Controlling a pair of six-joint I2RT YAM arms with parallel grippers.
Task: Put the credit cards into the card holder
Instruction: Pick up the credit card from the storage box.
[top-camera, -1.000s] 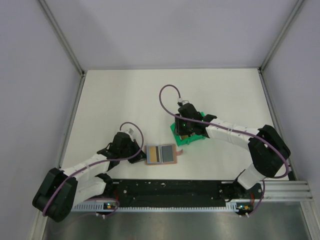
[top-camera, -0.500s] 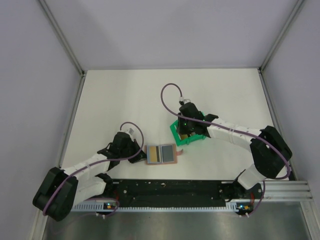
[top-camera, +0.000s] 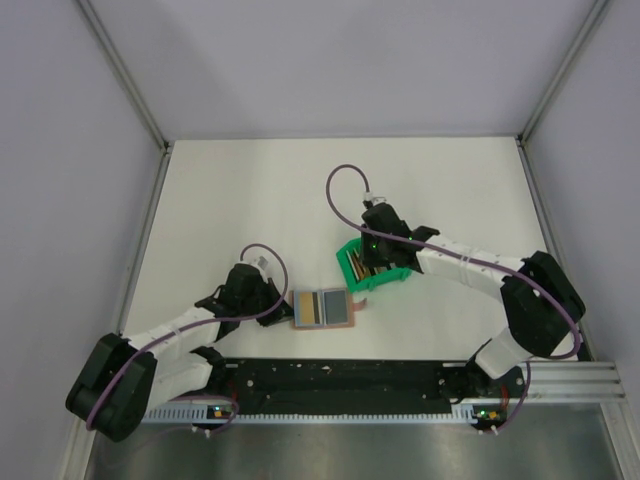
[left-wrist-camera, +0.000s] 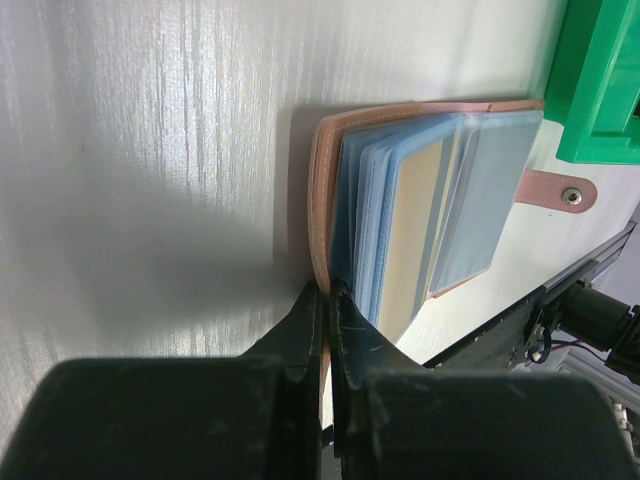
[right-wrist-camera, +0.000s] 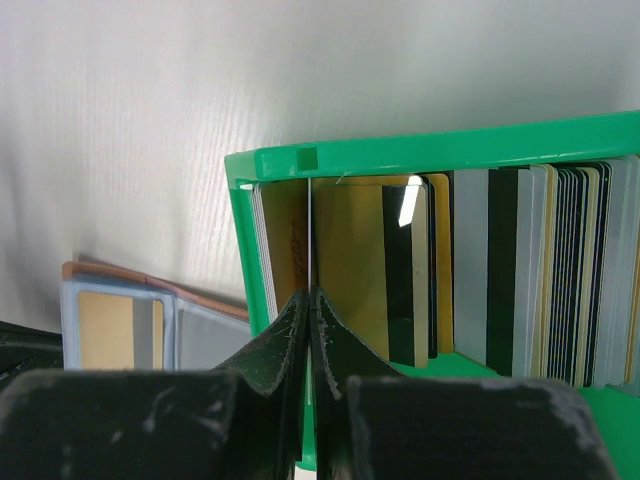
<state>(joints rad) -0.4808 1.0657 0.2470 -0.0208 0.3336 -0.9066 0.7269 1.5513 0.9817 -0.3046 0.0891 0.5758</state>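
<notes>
The tan card holder lies open near the front edge, showing clear sleeves with a yellow card and a grey card inside. My left gripper is shut on the left edge of the card holder, pinching its tan cover. Several credit cards stand on edge in the green tray. My right gripper reaches into the tray's left end. It is shut on one thin card seen edge-on, beside a yellow-gold card. From above, the right gripper is over the tray.
The green tray sits just right of the holder, close to its strap with a snap. A black rail runs along the near edge. Grey walls enclose the white table.
My right gripper's jaws have shut on a card in the tray, and the arm has shifted slightly right. The left gripper and the holder have not moved.
</notes>
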